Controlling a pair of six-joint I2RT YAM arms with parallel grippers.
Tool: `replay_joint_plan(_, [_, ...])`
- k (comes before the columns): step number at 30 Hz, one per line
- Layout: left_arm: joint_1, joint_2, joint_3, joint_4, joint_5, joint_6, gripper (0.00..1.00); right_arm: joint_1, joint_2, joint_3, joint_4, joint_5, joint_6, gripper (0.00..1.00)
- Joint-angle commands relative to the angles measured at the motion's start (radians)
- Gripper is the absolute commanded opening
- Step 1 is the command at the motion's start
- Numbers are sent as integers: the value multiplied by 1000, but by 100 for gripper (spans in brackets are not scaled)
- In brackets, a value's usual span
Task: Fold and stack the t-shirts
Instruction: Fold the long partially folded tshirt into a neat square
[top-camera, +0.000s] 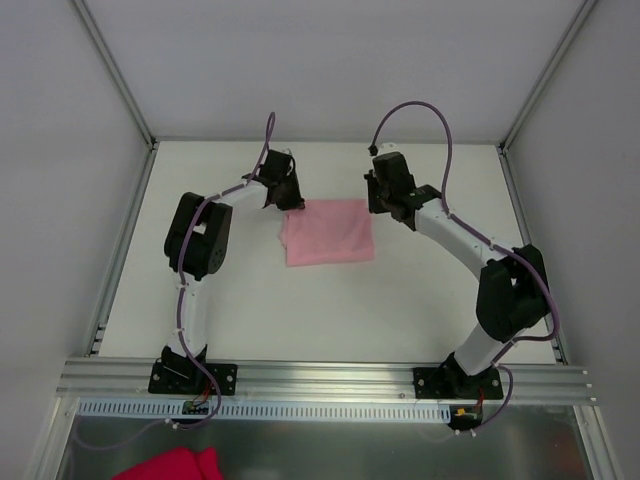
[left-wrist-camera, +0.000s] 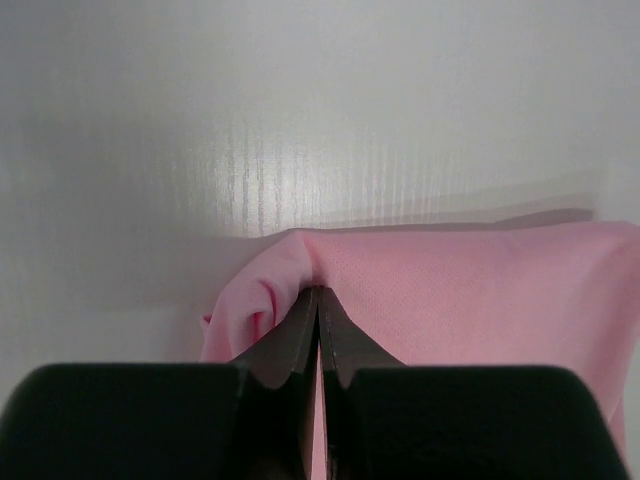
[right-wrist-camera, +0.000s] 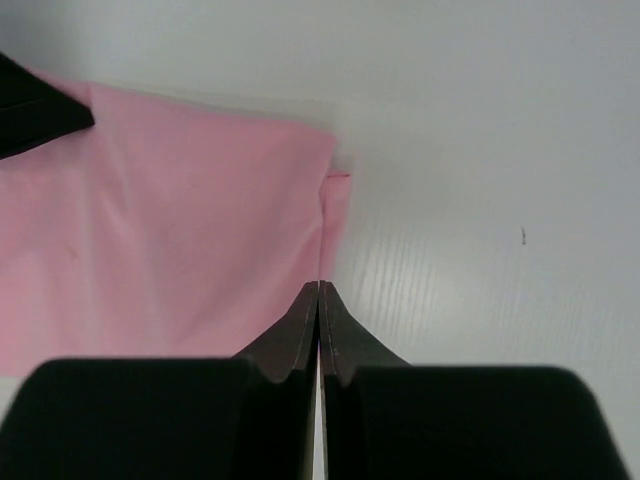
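Cloth bunches at our left gripper, its fingers clenched on the far left corner of the t-shirt, likely to pull a fold. Pale pink, it lies folded roughly square and mostly smooth on the table. Our right gripper is clenched in the air above the far right edge; it holds no cloth.

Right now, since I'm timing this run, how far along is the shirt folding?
Done: the pale pink t-shirt already lies folded into a compact rectangle on the table. In hand: the left fingers are shut on its bunched corner; the right fingers are shut above its opposite edge, off the cloth. Left: release, or another fold, and stacking; no second folded shirt is visible, only a magenta cloth below its near edge.
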Motion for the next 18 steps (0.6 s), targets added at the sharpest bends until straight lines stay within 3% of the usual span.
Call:
replay_joint_plan(1, [9,-57,-60,67,80,-15,0,61,-50,-75,59,-25,36,1])
replay_joint_plan(3, [-1,-137,-157,182,118,-9,0,81,-50,-100,94,-36,51,1])
replay_joint_plan(6, [-21,-215,-200,222,131,22,0,90,-22,-97,96,-61,56,1])
replay_joint_plan(10, [-28,-292,-233,232,114,36,0,103,24,-46,62,-55,51,1])
replay_joint_plan(18, [-52,-379,-314,262,131,45,0,110,39,-186,155,-91,91,1])
